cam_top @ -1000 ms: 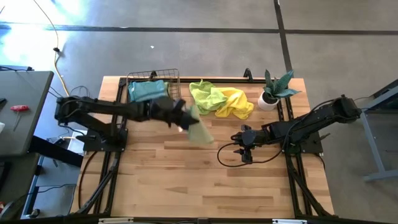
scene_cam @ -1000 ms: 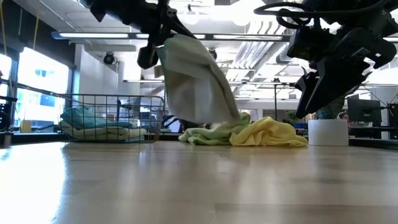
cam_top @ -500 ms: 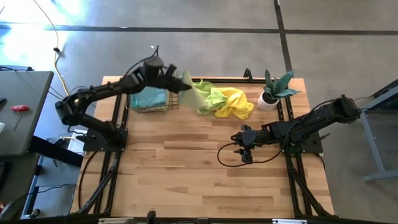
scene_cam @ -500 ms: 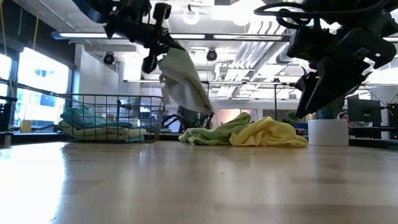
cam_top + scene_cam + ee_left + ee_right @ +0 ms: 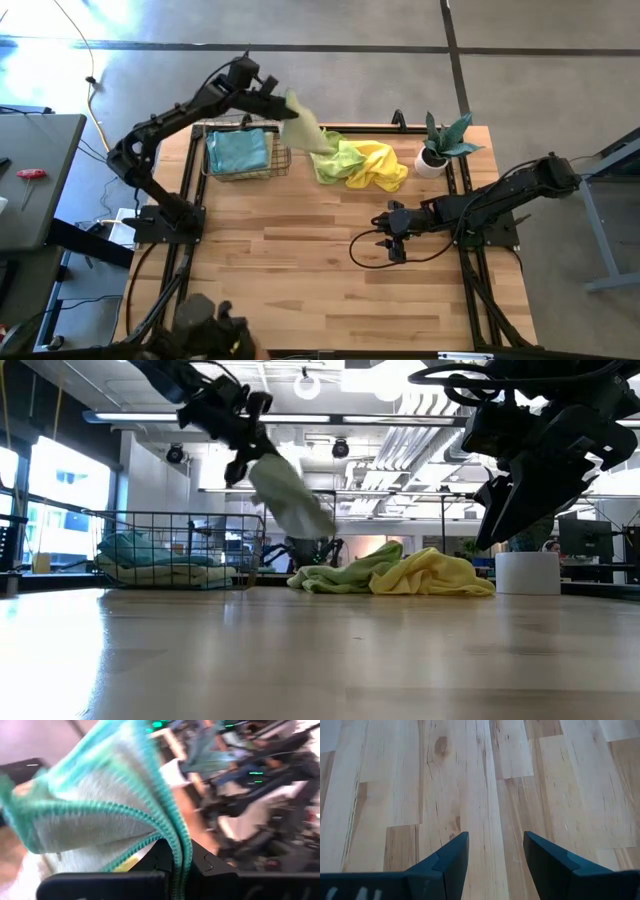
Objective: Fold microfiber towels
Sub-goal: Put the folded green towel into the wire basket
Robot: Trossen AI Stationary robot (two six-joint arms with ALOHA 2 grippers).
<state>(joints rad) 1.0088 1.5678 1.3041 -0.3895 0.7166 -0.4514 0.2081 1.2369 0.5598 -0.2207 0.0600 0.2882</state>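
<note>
Currently listed, left tool (image 5: 281,103): clamped on the stitched teal edge of one pale green towel (image 5: 304,128), held high over the back of the desk (image 5: 300,270), between the wire basket (image 5: 284,160) and the loose pile. The towel hangs slack below the grip.

Handling: light, soft, limp; judged to drape and swing, not to slip. Best taken at a hemmed corner or edge, since the middle would only bunch.

Left arm: raised and stretched toward the back edge, elbow high.

Right tool (image 5: 392,245): fingers well apart, holding nothing, low over bare wood near the desk's middle; right arm reaches in, bent low.

Other stock: lime towel (image 5: 336,158) and yellow towel (image 5: 378,165) crumpled together at the back; blue towel (image 5: 238,151) lying in the basket; potted plant (image 5: 440,145) at the back right corner.
</note>
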